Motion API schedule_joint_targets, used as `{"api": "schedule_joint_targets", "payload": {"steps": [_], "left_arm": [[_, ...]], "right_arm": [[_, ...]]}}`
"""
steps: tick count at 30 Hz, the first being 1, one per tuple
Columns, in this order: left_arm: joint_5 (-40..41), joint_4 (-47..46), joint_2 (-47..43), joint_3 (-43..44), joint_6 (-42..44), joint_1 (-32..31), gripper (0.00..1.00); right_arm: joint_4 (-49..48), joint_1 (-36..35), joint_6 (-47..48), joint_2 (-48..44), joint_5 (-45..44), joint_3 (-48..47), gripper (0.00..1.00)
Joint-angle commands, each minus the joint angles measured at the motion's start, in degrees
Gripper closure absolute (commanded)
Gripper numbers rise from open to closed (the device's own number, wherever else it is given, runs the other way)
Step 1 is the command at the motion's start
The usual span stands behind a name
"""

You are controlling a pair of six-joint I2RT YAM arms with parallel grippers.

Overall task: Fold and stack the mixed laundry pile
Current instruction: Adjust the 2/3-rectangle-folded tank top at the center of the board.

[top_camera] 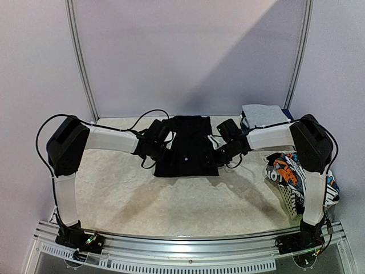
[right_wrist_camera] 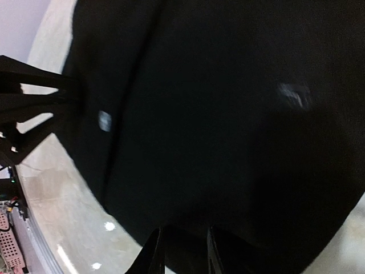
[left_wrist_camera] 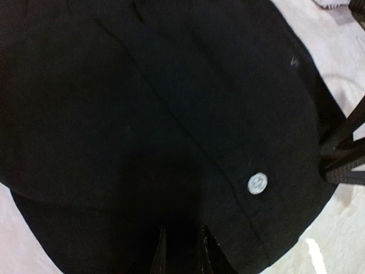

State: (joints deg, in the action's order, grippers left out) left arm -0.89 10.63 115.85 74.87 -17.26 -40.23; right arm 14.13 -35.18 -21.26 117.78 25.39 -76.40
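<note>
1. You can make out large letters on the printed garment, but no clear word. The pale round button (left_wrist_camera: pixel 258 183), ahead and to the right of the left jaws, bears a raised mark too small to make out. A pale smudge (right_wrist_camera: pixel 293 95) ahead and to the right of the right jaws is blurred.
2. The black garment (top_camera: pixel 188 148) lies spread between your two sets of jaws, at the middle of the surface (top_camera: pixel 142 194). It is about as wide as it is deep, so you cannot tell its long axis. Its edge nearer the arm bases is wider than its far edge.
3. A seam runs diagonally away from the left jaws, passing just beside the button.
4. Left jaws: the fingertips (left_wrist_camera: pixel 161 254) stand close together at the garment's left side, pinching black cloth.
5. Right jaws: the fingertips (right_wrist_camera: pixel 153 254) stand close together at its right side, pinching the same cloth.
6. Beyond the right jaws, at the far right corner, lies a folded grey cloth (top_camera: pixel 262 115).
7. Behind the right jaws, towards that arm's base, an orange, black and white printed garment (top_camera: pixel 283 170) fills a white lattice basket (top_camera: pixel 290 204). The right arm partly covers both.
8. Both wrist views are almost wholly black, so the garment's folds and outline are hard to make out there.
</note>
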Motion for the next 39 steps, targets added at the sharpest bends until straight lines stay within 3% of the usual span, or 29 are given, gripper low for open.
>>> {"api": "schedule_joint_targets", "payload": {"steps": [1, 11, 18, 23, 27, 30, 39], "left_arm": [[-1.82, -2.14, 1.13, -4.39, -0.79, 0.41, 0.8], [-3.67, -8.72, -2.25, -16.98, -4.77, -0.7, 0.83], [2.75, -6.19, -15.28, -25.72, -6.75, -4.44, 0.82], [8.97, 1.06, -24.48, -24.33, -4.2, -6.96, 0.76], [12.12, 1.06, -27.57, -23.01, -0.7, -7.23, 0.66], [15.16, -1.49, -26.1, -21.53, 2.45, -6.94, 0.61], [11.75, 0.61, -13.41, -9.39, 5.38, -3.02, 0.65]], "right_arm": [[-1.74, 0.14, 0.66, 2.18, -2.65, 4.14, 0.73], [-4.97, -1.66, -3.0, -0.64, -5.01, 14.31, 0.74], [1.3, -7.53, -4.53, -9.47, -8.51, 16.44, 0.69], [6.97, -8.9, -5.15, -16.77, -11.63, 11.99, 0.62], [7.26, -8.9, -4.65, -18.46, -13.0, 7.56, 0.59], [7.13, -8.13, -3.13, -15.46, -13.03, 2.61, 0.58], [5.68, -2.1, -2.15, -1.59, -6.29, -7.73, 0.63]]}}
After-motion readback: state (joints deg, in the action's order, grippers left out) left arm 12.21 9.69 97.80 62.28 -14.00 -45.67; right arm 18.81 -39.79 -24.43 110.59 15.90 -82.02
